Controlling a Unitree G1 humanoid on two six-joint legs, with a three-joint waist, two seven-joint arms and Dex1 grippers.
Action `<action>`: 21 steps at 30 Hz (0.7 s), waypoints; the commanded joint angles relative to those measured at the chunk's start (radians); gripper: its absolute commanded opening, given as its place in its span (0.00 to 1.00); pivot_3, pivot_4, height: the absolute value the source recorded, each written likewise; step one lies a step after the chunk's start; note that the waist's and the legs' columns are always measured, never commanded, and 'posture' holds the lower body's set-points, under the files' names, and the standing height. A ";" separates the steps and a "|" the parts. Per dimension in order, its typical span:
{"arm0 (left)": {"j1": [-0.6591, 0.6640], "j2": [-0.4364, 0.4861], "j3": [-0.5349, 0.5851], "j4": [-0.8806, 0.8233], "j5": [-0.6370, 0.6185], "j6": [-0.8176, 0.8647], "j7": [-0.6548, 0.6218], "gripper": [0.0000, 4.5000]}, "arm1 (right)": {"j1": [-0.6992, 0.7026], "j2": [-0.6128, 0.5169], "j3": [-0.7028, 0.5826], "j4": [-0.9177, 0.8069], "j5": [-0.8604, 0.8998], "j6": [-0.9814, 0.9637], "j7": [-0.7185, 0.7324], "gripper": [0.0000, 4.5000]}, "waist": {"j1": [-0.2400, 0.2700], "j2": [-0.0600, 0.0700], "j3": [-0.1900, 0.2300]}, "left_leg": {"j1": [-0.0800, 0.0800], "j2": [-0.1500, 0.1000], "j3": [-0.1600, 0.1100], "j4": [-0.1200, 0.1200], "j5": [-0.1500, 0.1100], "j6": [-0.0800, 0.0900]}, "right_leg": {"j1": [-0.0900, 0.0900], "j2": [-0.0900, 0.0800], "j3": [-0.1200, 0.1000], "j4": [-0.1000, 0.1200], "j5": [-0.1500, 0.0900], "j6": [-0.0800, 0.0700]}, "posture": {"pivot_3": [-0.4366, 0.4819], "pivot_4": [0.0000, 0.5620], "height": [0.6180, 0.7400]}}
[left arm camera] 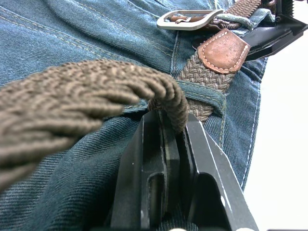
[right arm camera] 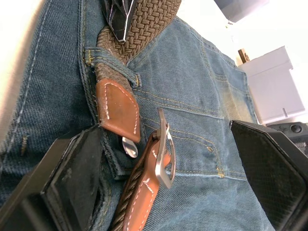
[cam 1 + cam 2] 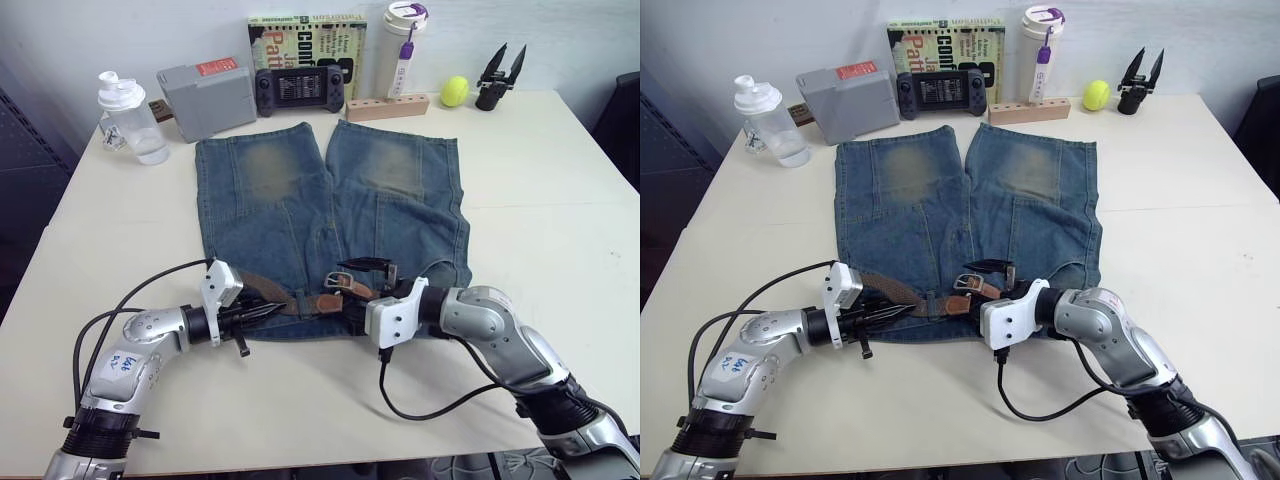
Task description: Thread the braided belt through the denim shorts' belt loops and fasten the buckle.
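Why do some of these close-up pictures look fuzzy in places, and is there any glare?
Left wrist view: the braided belt bulges soft and out of focus nearest the lens, while the buckle farther off is crisp. Right wrist view: the right gripper's fingers are slightly soft, and the background beyond the denim shorts washes out bright. Left eye view: even light, soft shadows, no strong glare on the table.

1. Clear shaker bottle [image 3: 127,118] with white lid, upper left.
2. Grey box [image 3: 207,100], red label on top.
3. Handheld game console [image 3: 301,90] leaning on a book [image 3: 306,38].
4. Wooden block [image 3: 387,107], white tumbler [image 3: 399,48] behind it.
5. Yellow ball [image 3: 455,91] and a spare black gripper [image 3: 500,76], upper right.
6. White table [image 3: 560,210].
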 commanded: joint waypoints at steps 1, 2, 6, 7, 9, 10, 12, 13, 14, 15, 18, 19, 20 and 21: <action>0.006 -0.009 -0.012 0.005 0.015 0.004 -0.003 0.00 | -0.034 0.035 0.003 -0.026 0.030 -0.010 -0.006 0.99 | 0.000 0.000 0.000 | 0.000 0.000 0.000 0.000 0.000 0.000 | 0.000 0.000 0.000 0.000 0.000 0.000 | 0.48 0.27 0.88; 0.007 -0.010 -0.011 0.003 0.014 0.005 -0.002 0.00 | -0.036 0.038 0.003 -0.032 0.033 -0.009 -0.001 0.99 | 0.000 0.000 0.000 | 0.000 0.000 0.000 0.000 0.000 0.000 | 0.000 0.000 0.000 0.000 0.000 0.000 | 0.48 0.27 0.88; 0.016 -0.013 -0.010 -0.009 0.013 0.009 0.004 0.00 | -0.044 0.042 0.014 -0.033 0.019 -0.017 0.010 0.99 | 0.000 0.000 0.000 | 0.000 0.000 0.000 0.000 0.000 0.000 | 0.000 0.000 0.000 0.000 0.000 0.000 | 0.48 0.27 0.88; 0.018 -0.014 -0.011 -0.012 0.013 0.010 0.006 0.00 | -0.045 0.043 0.018 -0.028 0.015 -0.022 0.011 0.99 | 0.000 0.000 0.000 | 0.000 0.000 0.000 0.000 0.000 0.000 | 0.000 0.000 0.000 0.000 0.000 0.000 | 0.48 0.27 0.88; 0.020 -0.017 -0.010 -0.016 0.013 0.011 0.008 0.00 | -0.049 0.042 0.031 -0.017 0.000 -0.032 0.014 0.99 | -0.001 0.000 0.000 | 0.000 0.000 0.000 0.000 0.000 0.000 | 0.000 0.000 0.000 0.000 0.000 0.000 | 0.48 0.27 0.88; 0.020 -0.017 -0.010 -0.017 0.013 0.012 0.008 0.00 | -0.051 0.043 0.038 -0.014 -0.004 -0.035 0.016 0.99 | -0.001 0.000 0.000 | 0.000 0.000 0.000 0.000 0.000 0.000 | 0.000 0.000 0.000 0.000 0.000 0.000 | 0.48 0.27 0.88; 0.021 -0.019 -0.009 -0.019 0.013 0.013 0.009 0.00 | -0.056 0.044 0.050 -0.009 -0.007 -0.042 0.017 0.88 | 0.000 0.000 0.000 | 0.000 0.000 0.000 0.000 0.000 0.000 | 0.000 0.000 0.000 0.000 0.000 0.000 | 0.48 0.27 0.88; 0.021 -0.019 -0.008 -0.019 0.014 0.014 0.010 0.00 | -0.060 0.046 0.056 -0.005 -0.010 -0.045 0.017 0.81 | 0.000 0.000 0.000 | 0.000 0.000 0.000 0.000 0.000 0.000 | 0.000 0.000 0.000 0.000 0.000 0.000 | 0.48 0.27 0.88; 0.021 -0.020 -0.007 -0.019 0.014 0.014 0.011 0.00 | -0.064 0.048 0.062 -0.001 -0.015 -0.050 0.016 0.71 | 0.000 0.000 0.000 | 0.000 0.000 0.000 0.000 0.000 0.000 | 0.000 0.000 0.000 0.000 0.000 0.000 | 0.48 0.27 0.88; 0.020 -0.020 -0.007 -0.020 0.014 0.015 0.012 0.00 | -0.067 0.048 0.068 0.004 -0.020 -0.055 0.016 0.59 | 0.000 0.000 0.000 | 0.000 0.000 0.000 0.000 0.000 0.000 | 0.000 0.000 0.000 0.000 0.000 0.000 | 0.48 0.27 0.88; 0.020 -0.020 -0.005 -0.020 0.012 0.017 0.014 0.00 | -0.071 0.049 0.081 0.014 -0.029 -0.063 0.015 0.31 | 0.000 0.000 0.000 | 0.000 0.000 0.000 0.000 0.000 0.000 | 0.000 0.000 0.000 0.001 0.000 0.000 | 0.48 0.27 0.88; 0.021 -0.019 -0.004 -0.021 0.012 0.017 0.014 0.00 | -0.071 0.049 0.083 0.014 -0.030 -0.063 0.014 0.22 | 0.000 0.000 0.000 | 0.000 0.000 0.000 0.000 0.000 0.000 | 0.000 0.000 0.000 0.001 0.000 0.000 | 0.48 0.27 0.88; 0.021 -0.019 -0.004 -0.020 0.012 0.018 0.015 0.00 | -0.072 0.049 0.084 0.015 -0.031 -0.063 0.014 0.13 | 0.000 0.000 0.000 | 0.000 0.000 0.000 0.000 0.000 0.000 | 0.000 0.000 0.000 0.001 0.000 0.000 | 0.48 0.27 0.88; 0.021 -0.019 -0.002 -0.021 0.011 0.018 0.016 0.00 | -0.070 0.050 0.085 0.017 -0.032 -0.061 0.015 0.08 | 0.000 0.000 0.000 | 0.000 0.000 0.000 0.001 0.000 0.000 | 0.000 0.000 0.000 0.001 0.000 0.000 | 0.48 0.27 0.88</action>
